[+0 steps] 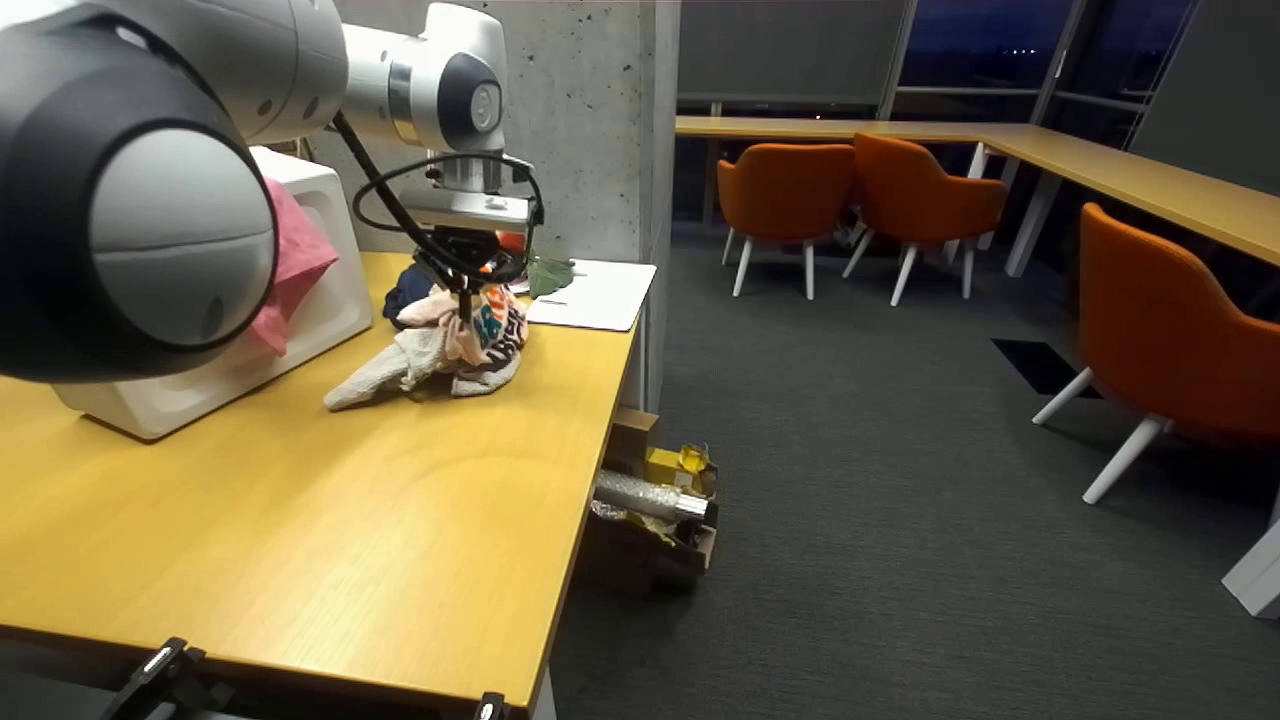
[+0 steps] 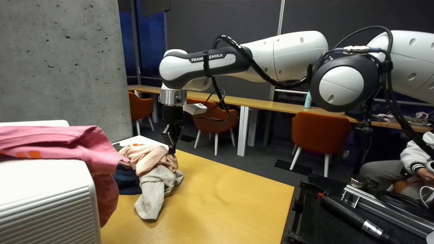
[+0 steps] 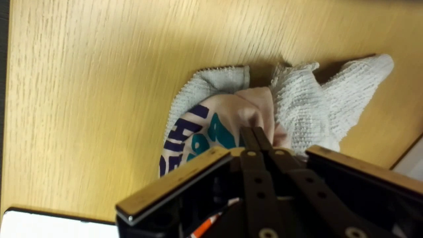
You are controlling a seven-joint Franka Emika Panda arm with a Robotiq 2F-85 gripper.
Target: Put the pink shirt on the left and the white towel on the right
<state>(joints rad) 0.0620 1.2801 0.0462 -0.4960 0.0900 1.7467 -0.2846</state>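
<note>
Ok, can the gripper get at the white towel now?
Probably not yet: the gripper looks shut on the pale pink shirt, which covers part of the white towel, though one end lies uncovered.

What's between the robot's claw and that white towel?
The pale pink shirt: in the wrist view, it lies bunched between the gripper and the white towel.

On your table [image 1: 400, 520] you have a white box [image 2: 44, 203] with a ridged side and, near it, a navy cloth [image 2: 126, 180]. At the far end you'll find a flat white panel [image 1: 600, 297], just beside the concrete wall [image 2: 57, 64]. Low down next to the table you can see an open carton [image 1: 630, 555] with a bubble-wrapped roll [image 1: 648, 495] lying in it. Across the dark carpet [image 1: 850, 480] you have orange chairs [image 1: 790, 190] by a long counter [image 1: 1150, 183], in both exterior views; you can spot a turquoise bottle [image 2: 308, 100] standing on that counter.
</note>
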